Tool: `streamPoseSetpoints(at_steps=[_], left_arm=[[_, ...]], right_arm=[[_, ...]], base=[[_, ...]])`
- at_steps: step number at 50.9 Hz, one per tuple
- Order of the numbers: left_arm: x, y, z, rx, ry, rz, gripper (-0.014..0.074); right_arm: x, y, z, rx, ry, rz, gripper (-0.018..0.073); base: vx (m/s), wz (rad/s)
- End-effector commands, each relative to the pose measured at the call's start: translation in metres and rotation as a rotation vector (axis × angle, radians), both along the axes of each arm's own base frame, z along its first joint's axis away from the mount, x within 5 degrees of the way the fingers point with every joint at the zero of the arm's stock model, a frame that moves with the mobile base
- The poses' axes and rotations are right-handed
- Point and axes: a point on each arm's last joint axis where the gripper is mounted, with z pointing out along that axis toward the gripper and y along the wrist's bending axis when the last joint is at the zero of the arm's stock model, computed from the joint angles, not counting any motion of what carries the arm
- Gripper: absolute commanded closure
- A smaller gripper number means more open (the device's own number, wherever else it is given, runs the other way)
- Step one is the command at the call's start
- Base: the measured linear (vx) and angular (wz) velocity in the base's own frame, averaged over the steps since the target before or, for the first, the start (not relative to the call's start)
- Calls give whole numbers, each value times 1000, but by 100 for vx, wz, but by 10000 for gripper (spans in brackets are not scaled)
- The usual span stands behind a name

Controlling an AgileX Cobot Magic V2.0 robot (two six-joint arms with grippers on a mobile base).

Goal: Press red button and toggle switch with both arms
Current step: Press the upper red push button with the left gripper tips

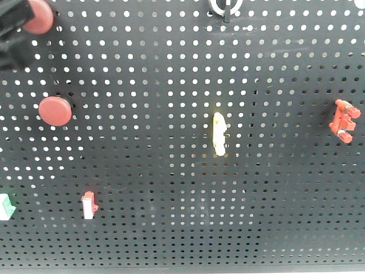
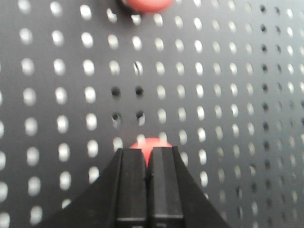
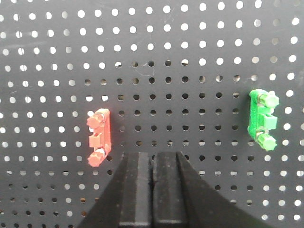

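The red button (image 1: pixel 40 16) sits at the pegboard's top left. My left gripper (image 1: pixel 21 24) covers its left edge. In the left wrist view the left gripper (image 2: pixel 147 153) is shut, its tips right in front of the red button (image 2: pixel 151 142); I cannot tell whether they touch. The red toggle switch (image 1: pixel 344 121) is at the far right of the board. In the right wrist view the right gripper (image 3: pixel 152 156) is shut and empty. The toggle switch (image 3: pixel 99 137) lies just up and left of its tips, apart from them.
A second red disc (image 1: pixel 55 110) sits below the first. A yellow oval lever (image 1: pixel 219 134) is mid-board, a red-and-white rocker (image 1: pixel 89 205) lower left, and a green-and-white part (image 1: pixel 5 206) at the left edge. A green switch (image 3: pixel 262 118) is right of the right gripper.
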Motion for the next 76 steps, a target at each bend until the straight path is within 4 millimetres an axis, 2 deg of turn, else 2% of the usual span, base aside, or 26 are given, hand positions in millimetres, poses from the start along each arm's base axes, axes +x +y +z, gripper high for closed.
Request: streamPoseSetpoints(at_steps=[1,9,36,46,65,76], left_arm=[[-3,-1,15,-51,-88,-14,595],[3,-3,11,-41,-65,-13,595],[2,-2,7,-16,-1,-10,595],[3,-2,1,-35,91,-21,595],[2,-1,5,-53,46,-21,595],[-18,7,21,-82,-57,-19,595]], right_arm=[[-3,0,20,4,-129,-1,559],[-4,0,22,5,-151,0,559],[-4,0,23,6,-163,0,559],[-4,0,23,6,-163,0,559],[-4,0,23,6,-163,0,559],[-4,0,23,6,-163,0,559]], base=[[0,0],[0,0],[0,0],[0,0],[0,0],[0,0]])
